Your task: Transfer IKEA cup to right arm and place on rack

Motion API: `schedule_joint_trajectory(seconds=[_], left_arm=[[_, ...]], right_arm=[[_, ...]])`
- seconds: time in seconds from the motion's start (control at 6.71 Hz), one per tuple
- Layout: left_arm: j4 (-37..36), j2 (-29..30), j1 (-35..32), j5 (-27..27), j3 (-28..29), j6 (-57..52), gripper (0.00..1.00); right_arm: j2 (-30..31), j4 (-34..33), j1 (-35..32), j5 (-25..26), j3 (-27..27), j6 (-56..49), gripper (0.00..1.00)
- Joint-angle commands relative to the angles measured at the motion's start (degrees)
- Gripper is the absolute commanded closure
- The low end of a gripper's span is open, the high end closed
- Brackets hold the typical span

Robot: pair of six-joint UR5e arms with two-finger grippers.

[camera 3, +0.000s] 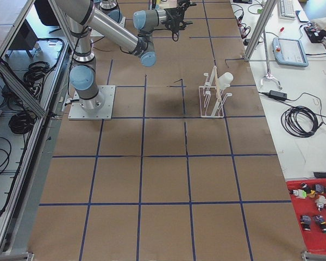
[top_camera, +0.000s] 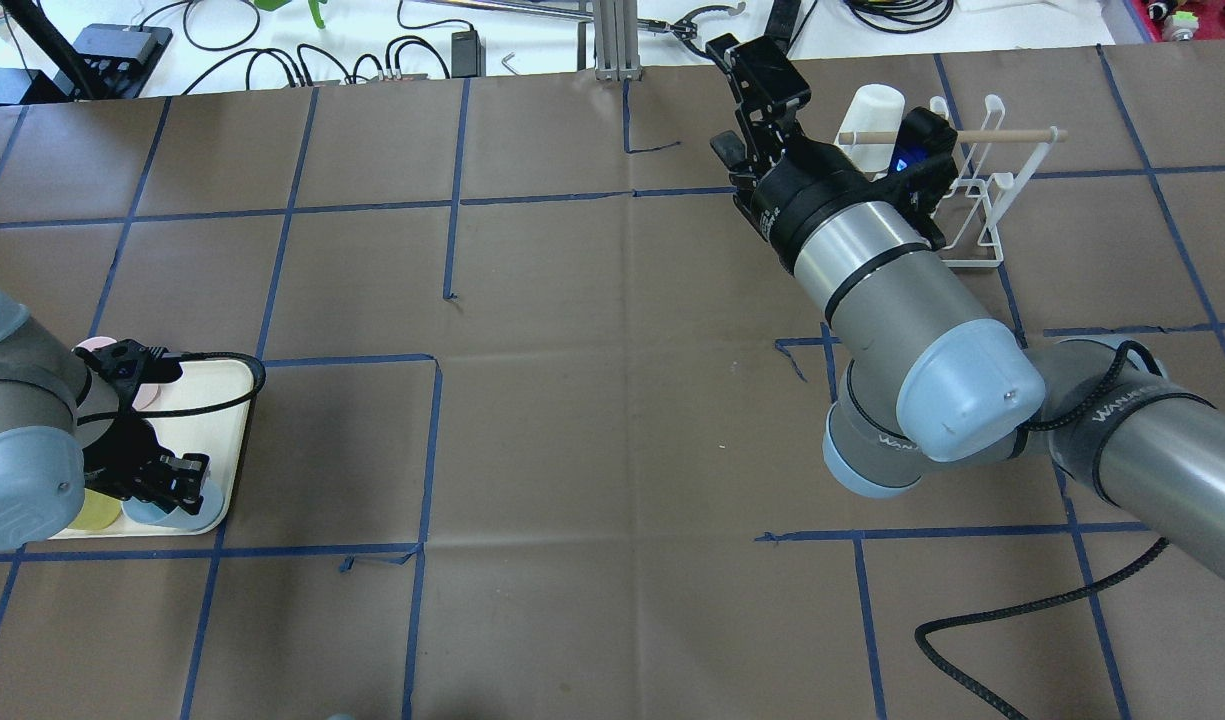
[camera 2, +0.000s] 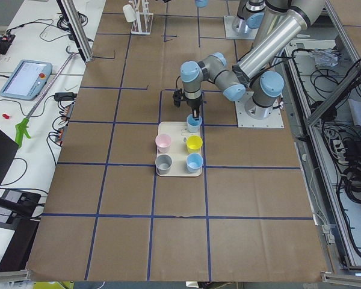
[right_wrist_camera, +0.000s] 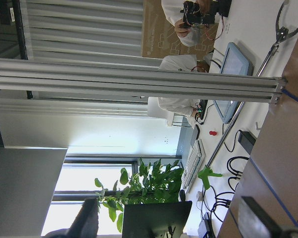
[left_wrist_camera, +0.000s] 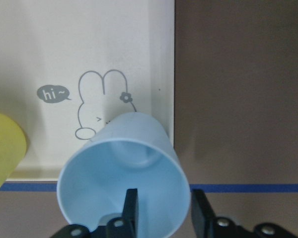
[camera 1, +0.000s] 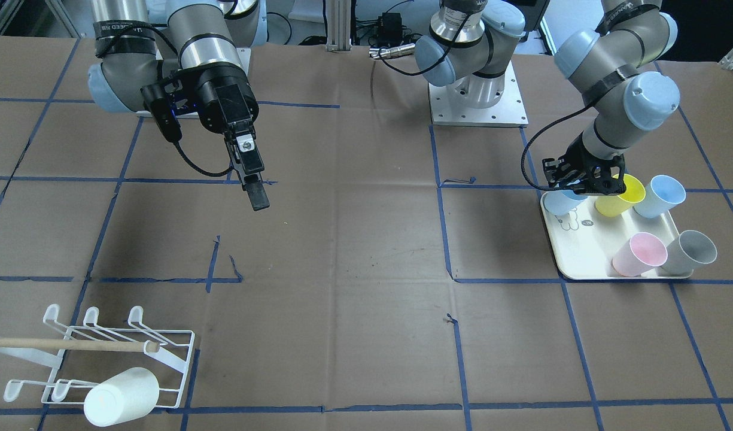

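Left gripper stands over the pale blue cup, which sits upright in a corner of the cream tray. Fingers narrowly parted, one inside the rim, one outside, wall not clamped. Right gripper hangs above the counter, fingers spread wide, empty. Rack carries one white cup.

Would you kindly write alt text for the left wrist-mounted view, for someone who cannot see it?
The left gripper straddles the rim of a light blue cup, one of its fingers inside and the other outside. The cup stands near the edge of a cream tray with a rabbit drawing; a yellow cup peeks in at the view's left edge.
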State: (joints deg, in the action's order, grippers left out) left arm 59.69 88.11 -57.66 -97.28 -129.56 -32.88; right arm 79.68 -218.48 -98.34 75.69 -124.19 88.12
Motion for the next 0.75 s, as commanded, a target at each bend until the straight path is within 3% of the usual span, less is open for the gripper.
schedule_joint_trajectory(seconds=[0.0,0.3,0.6], left_arm=[[0.2,-0.7,0.0,-0.1,3.5,-0.2,1.0],[13.5,-0.7,-0.3,0.1,16.2,-0.2,1.0],[29.9,3.5,-1.6,0.7,34.8,-0.3,1.0]], right_arm=[[-0.1,0.5,-0.1,0.5,-0.1,3.1,0.0],[-0.2,0.5,-0.1,0.5,0.0,3.1,0.0],[-0.4,0.5,-0.1,0.5,0.0,3.1,0.0]])
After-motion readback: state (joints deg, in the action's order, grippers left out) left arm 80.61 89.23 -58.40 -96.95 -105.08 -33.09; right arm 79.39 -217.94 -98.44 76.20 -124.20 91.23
